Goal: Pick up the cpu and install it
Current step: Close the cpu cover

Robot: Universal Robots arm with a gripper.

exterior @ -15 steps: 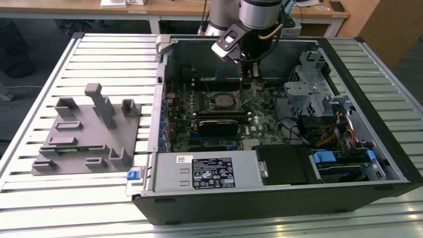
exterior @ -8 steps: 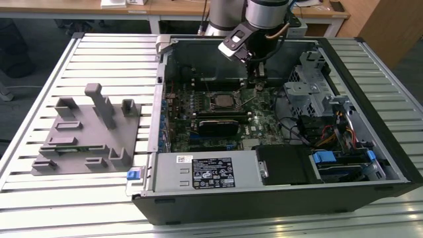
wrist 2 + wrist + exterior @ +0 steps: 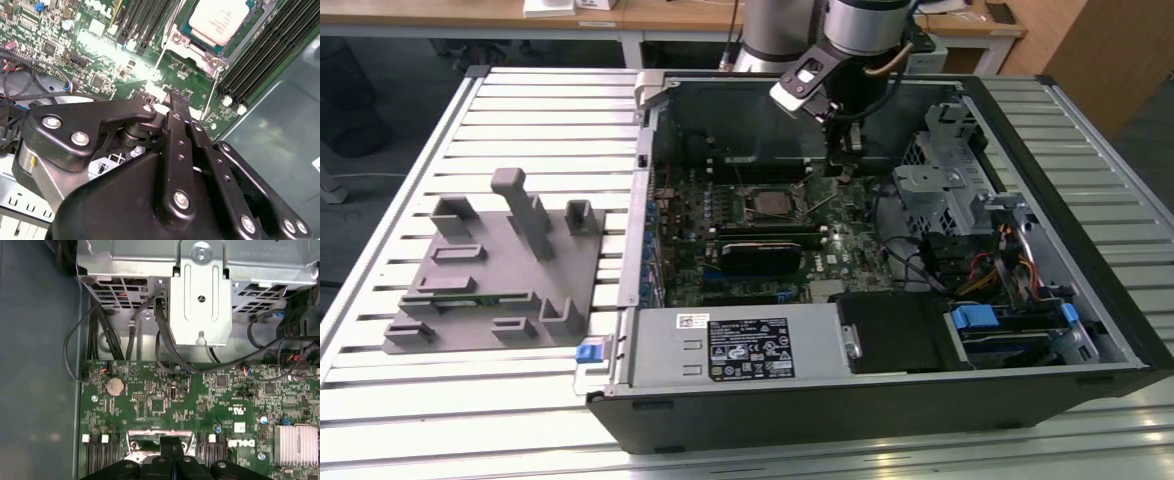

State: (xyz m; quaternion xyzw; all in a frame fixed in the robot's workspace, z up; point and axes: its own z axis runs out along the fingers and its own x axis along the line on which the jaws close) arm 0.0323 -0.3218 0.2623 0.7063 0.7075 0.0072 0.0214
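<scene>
cpu (image 3: 220,20) sits in the socket (image 3: 176,39) on the motherboard (image 3: 165,405) (pale lid up), so placing looks done. Latch: can't tell. gripper (image 3: 178,96) hangs near the socket, fingers closed together, holding nothing.

Bright, even overhead light in the exterior view; computer case (image 3: 854,425) interior shadowed; in the second wrist view, glare whitens cpu (image 3: 220,22) and motherboard (image 3: 100,30); pincer (image 3: 177,100) dark, soft-focused.

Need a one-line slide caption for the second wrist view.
Shut gripper poised over the motherboard, beside the cpu already seated on it.
</scene>
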